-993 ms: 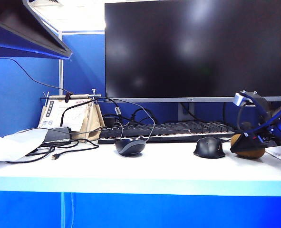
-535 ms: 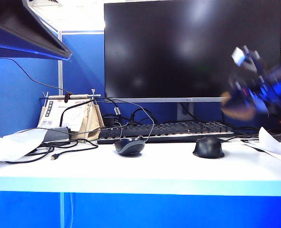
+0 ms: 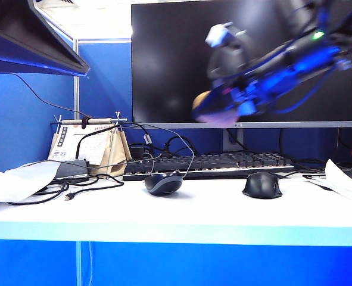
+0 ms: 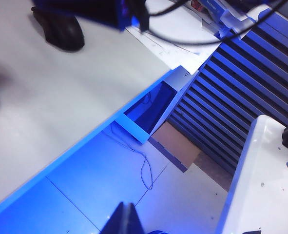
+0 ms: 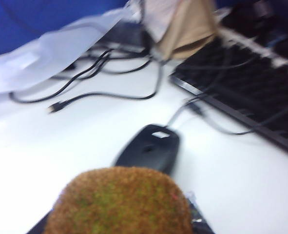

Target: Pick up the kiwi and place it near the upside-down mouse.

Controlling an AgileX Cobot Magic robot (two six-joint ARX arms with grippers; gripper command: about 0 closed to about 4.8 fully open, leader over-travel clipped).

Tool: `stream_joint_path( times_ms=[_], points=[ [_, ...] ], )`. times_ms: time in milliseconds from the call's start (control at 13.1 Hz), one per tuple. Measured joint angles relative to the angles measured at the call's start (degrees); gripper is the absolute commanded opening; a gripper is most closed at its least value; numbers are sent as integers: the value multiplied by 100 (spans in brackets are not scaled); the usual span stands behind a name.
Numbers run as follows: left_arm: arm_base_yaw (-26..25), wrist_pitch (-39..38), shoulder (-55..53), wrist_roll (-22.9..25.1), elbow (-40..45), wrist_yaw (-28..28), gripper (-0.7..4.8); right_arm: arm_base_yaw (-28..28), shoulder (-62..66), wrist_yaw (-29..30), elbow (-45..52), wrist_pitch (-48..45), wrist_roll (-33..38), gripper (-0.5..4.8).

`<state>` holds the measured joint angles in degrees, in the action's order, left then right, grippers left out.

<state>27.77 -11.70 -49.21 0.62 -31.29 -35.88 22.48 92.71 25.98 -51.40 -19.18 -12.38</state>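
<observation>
Both right jaws [image 3: 214,110] clamp kiwi [image 5: 118,202], airborne above and to the right of upside-down mouse [image 5: 150,148].

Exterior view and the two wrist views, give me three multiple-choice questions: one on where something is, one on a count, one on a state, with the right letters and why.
1. Where is the kiwi?
A. on the desk beside the keyboard
B. in the air, in the right gripper, in front of the monitor
C. under the white paper

2. How many computer mice lie on the desk in the exterior view?
A. one
B. two
C. three

3. What state is the upside-down mouse in?
A. resting on the desk, untouched
B. lifted by the left gripper
C. covered by the kiwi

Answers:
1 B, the blurred right arm carries the brown fruit above the keyboard.
2 B, the grey-banded one and the all-black mouse.
3 A, nothing touches it; the right wrist view shows it beyond the kiwi, on the desk.
</observation>
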Motion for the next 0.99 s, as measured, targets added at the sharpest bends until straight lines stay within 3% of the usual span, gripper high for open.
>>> stream_joint_path(
  times_ms=[458,993],
  points=[
    [0,2,0,0,0,0,-1,789,1119,-48,-197,-494,356,229],
    [0,4,0,0,0,-4,-1,927,2229,-46,-973,-546,767,229]
  ],
)
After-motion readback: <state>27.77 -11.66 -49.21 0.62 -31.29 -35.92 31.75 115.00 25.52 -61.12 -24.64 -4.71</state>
